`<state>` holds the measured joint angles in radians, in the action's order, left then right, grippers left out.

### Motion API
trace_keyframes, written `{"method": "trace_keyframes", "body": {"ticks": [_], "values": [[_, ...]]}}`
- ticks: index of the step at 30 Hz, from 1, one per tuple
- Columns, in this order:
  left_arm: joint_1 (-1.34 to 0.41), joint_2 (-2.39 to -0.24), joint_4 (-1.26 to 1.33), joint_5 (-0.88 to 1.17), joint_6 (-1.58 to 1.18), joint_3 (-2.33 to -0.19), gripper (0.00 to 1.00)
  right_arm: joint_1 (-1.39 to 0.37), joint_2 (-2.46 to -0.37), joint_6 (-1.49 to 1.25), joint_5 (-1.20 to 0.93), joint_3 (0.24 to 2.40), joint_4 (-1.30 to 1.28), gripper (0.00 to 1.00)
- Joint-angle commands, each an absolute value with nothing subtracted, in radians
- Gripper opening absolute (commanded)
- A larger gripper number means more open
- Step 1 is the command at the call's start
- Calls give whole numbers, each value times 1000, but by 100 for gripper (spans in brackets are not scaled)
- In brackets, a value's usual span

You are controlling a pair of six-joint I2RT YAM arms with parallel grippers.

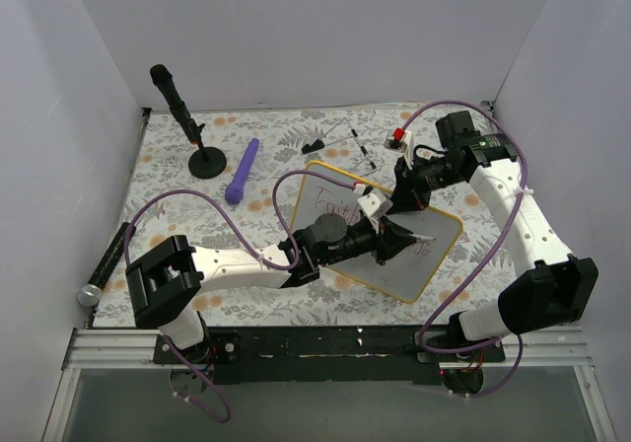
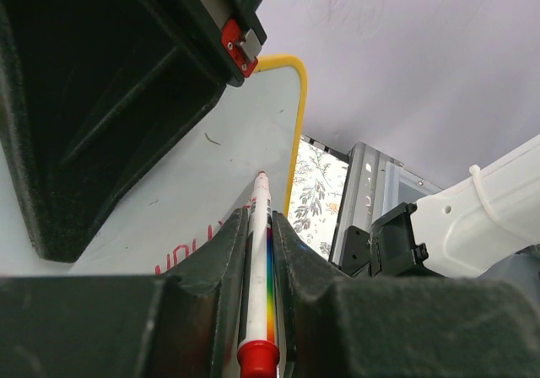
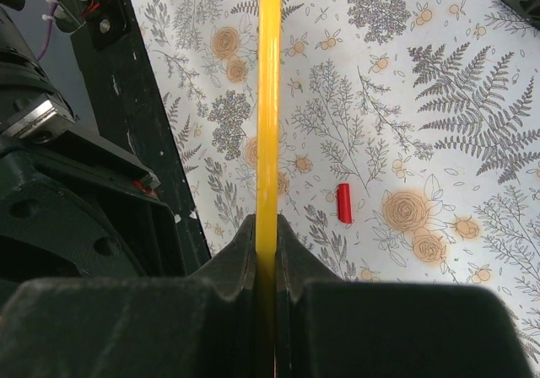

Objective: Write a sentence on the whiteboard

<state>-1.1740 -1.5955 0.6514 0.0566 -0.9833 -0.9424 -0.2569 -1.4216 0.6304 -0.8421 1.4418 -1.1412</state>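
The whiteboard [image 1: 347, 215] with its yellow rim is held tilted above the middle of the table. Red lettering of the sentence [image 1: 339, 203] shows on it, partly hidden by the arms, and a few red strokes [image 2: 180, 261] appear in the left wrist view. My left gripper [image 1: 397, 238] [image 2: 260, 219] is shut on a white marker [image 2: 256, 268] with a rainbow stripe and a red end. The marker's tip [image 2: 261, 176] points at the white surface [image 2: 211, 184]. My right gripper [image 1: 399, 195] [image 3: 267, 226] is shut on the board's yellow rim [image 3: 270, 99], seen edge-on.
A black microphone on a round stand [image 1: 192, 136] is at the back left, with a purple stick [image 1: 243, 171] beside it. Small black clips [image 1: 314, 147] lie at the back. A red cap [image 3: 343, 202] lies on the flowered cloth [image 3: 422, 99].
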Motion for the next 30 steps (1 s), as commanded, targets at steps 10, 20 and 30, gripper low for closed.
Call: {"method": "trace_keyframes", "body": {"ticks": [10,20,30], "values": [[-1169,-1592,675,129,-992,-971,0,-253,-1385,640,-945,1454,-1106,1],[-1169,-1611,649,114,-985,-988,0,-252,-1385,640,-945,1456,-1104,1],[-1169,-1632,606,75,-974,-1008,0,-252,-1385,640,-946,1456,-1104,1]]}}
